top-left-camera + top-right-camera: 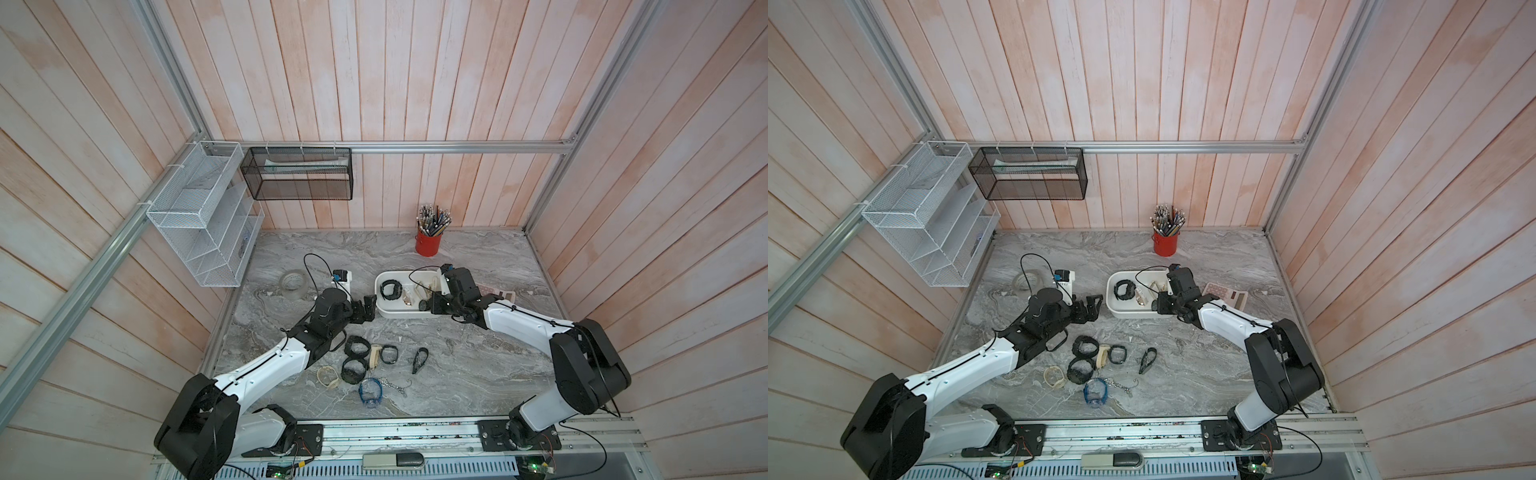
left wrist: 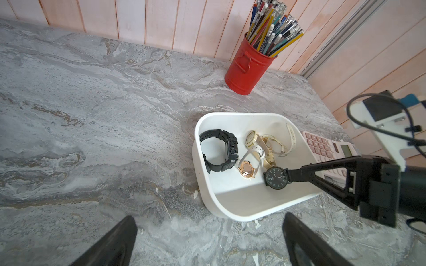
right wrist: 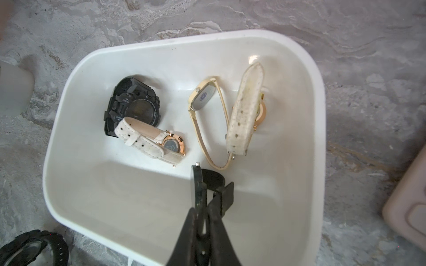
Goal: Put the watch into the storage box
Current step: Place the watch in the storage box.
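One watch (image 2: 277, 177), black with a round dark dial, sits at the tips of the right gripper (image 2: 290, 176) inside the storage box (image 2: 198, 147), over the bare near part of the floor; whether it rests on that floor I cannot tell. In the right wrist view the jaws stand only slightly apart with the black strap between them, and I cannot tell whether they pinch it or merely sit loose around it. Four other watches fill the far part of the box: a chunky black digital watch (image 3: 133, 108), a rose-gold watch (image 3: 171, 145) on a white strap leaning against it, a slim cream watch (image 3: 202, 96), and a gold-cased watch (image 3: 244, 110) with a wide speckled white strap standing on edge. None of them touches the gripper, though the cream strap's loop ends just beside its tips. The left gripper (image 1: 368, 309) is spread wide and empty near the box's short end, apart from it. On the bench (image 1: 478, 374) a pink calculator (image 2: 322, 145) lies just beside the opposite end, partly under the right arm. A red cup of pencils (image 1: 429, 245) stands by the back wall and a tape roll (image 1: 294, 284) lies beyond the left arm. Several loose watches (image 1: 357, 345) are clustered on the bench between the arms, well apart from the box.
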Action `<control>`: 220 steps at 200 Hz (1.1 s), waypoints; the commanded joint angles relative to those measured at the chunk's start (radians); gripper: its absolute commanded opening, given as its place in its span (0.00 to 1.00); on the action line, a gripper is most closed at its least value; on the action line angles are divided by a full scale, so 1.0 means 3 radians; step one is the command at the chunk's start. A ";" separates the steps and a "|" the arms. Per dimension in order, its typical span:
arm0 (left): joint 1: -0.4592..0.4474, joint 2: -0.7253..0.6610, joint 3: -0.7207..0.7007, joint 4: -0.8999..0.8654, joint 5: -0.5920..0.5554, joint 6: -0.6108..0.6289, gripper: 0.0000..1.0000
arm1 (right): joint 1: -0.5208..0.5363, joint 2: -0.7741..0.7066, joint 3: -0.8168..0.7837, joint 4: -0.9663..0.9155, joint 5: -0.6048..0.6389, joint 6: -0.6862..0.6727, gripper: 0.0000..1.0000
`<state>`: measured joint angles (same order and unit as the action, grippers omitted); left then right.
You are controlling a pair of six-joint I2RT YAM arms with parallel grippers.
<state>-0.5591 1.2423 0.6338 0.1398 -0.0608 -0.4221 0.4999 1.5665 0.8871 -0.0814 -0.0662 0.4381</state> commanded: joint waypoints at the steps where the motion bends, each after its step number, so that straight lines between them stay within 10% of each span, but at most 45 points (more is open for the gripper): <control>1: 0.0015 0.0039 0.0123 -0.0060 -0.0023 0.0046 1.00 | -0.0025 -0.0111 0.0001 0.0056 -0.0010 0.0012 0.31; 96: 0.0013 -0.0045 0.0130 -0.0233 -0.0093 0.0015 1.00 | -0.0040 -0.0805 0.0109 0.0132 0.0029 -0.0148 0.83; 220: 0.0014 -0.1334 -0.0086 -0.2671 -0.0566 -0.1211 0.79 | -0.0047 -0.0889 -0.0024 0.0779 0.0106 -0.0171 0.89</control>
<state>-0.5591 0.9241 0.6464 -0.4210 -0.2226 -0.6201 0.4919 1.2827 0.8665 0.1055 -0.0387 0.4099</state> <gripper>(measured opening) 0.821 0.888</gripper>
